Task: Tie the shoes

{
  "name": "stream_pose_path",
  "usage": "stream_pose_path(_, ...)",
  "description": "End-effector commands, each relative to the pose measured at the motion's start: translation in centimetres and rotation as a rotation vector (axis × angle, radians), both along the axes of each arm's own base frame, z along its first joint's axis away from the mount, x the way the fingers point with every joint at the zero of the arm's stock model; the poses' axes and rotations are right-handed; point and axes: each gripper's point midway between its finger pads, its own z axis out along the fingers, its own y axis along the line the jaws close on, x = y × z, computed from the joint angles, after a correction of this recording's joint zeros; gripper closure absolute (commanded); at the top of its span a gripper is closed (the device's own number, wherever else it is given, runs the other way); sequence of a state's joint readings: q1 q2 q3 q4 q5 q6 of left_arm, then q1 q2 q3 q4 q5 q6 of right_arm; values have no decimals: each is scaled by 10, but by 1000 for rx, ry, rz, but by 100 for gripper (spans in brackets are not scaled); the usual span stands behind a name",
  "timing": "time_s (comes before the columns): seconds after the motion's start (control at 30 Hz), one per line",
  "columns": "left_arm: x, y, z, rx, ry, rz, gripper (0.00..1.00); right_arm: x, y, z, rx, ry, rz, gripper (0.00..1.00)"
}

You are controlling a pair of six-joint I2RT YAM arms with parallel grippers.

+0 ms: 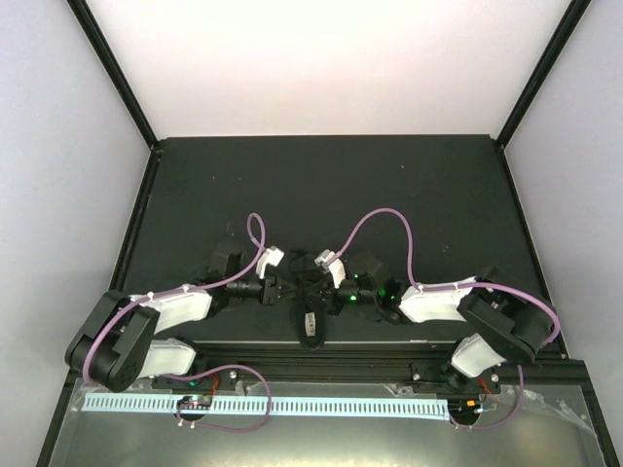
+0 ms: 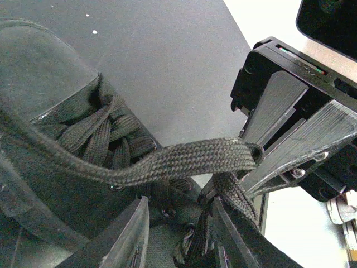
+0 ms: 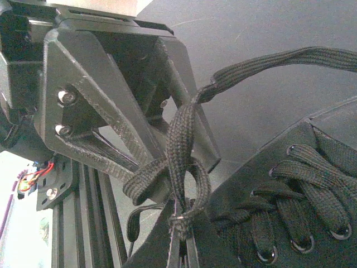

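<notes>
A small black shoe (image 1: 311, 326) with a pale patch lies at the near middle of the table, between both arms. My right gripper (image 3: 184, 245) is shut on a bunch of black lace (image 3: 181, 139) just above the shoe's upper (image 3: 312, 167); a lace loop (image 3: 146, 177) hangs beside it. My left gripper (image 2: 179, 205) is open over the shoe's eyelets (image 2: 95, 131). A lace strand (image 2: 220, 192) lies against its right finger (image 2: 240, 240). A curved lace (image 2: 184, 159) runs across to the right gripper's fingers (image 2: 279, 120). In the top view the two grippers (image 1: 287, 289) (image 1: 329, 290) meet over the shoe.
The dark table (image 1: 321, 185) stretches behind the shoe, with white walls around it. A black rail (image 1: 350, 355) runs along the near edge just in front of the shoe. Purple cables (image 1: 389, 219) arch over both arms.
</notes>
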State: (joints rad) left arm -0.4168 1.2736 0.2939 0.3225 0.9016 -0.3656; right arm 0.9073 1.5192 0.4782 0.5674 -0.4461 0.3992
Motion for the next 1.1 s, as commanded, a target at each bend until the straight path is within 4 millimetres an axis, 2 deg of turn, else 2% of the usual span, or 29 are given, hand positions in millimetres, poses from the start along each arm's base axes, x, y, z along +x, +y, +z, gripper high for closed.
stream_pose_path(0.0, 5, -11, 11, -19, -62, -60, 68, 10, 7, 20, 51, -52, -11, 98)
stream_pose_path(0.17, 2, -13, 8, -21, -55, -78, 73, 11, 7, 21, 54, -52, -18, 98)
stream_pose_path(1.07, -11, -17, 7, -12, -64, -113, 76, 17, 8, 22, 60, -2, -62, 98)
